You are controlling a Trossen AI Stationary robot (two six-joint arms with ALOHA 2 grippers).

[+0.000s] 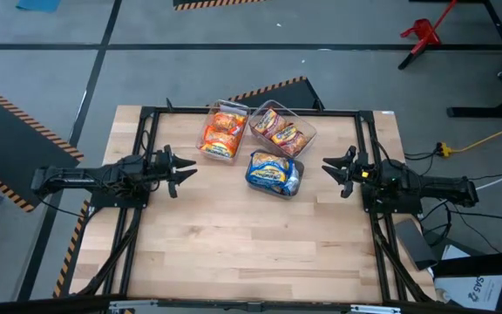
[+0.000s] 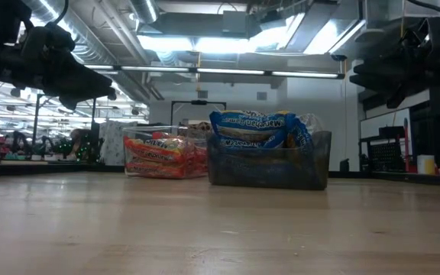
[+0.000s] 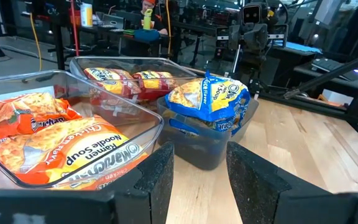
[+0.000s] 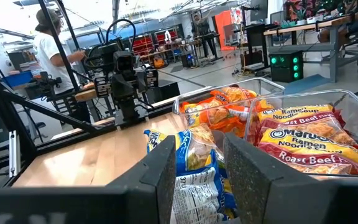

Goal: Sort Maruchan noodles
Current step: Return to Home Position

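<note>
The Maruchan noodles sit in three bins near the table's far middle. Orange-yellow packets [image 1: 221, 131] fill the left bin [image 3: 61, 155], dark-red-and-yellow ones [image 1: 279, 127] the far right bin [image 4: 303, 134], blue-and-white ones [image 1: 273, 173] the nearest bin [image 2: 270, 156]. My left gripper [image 1: 184, 171] hovers open left of the bins, above the table. My right gripper [image 1: 329, 169] hovers open to their right. Both point toward the bins and hold nothing.
The wooden table [image 1: 251, 253] stretches bare from the bins to its near edge. Black frame rails [image 1: 138, 227] run along both sides. A person [image 4: 51, 43] stands in the room beyond the table's left side.
</note>
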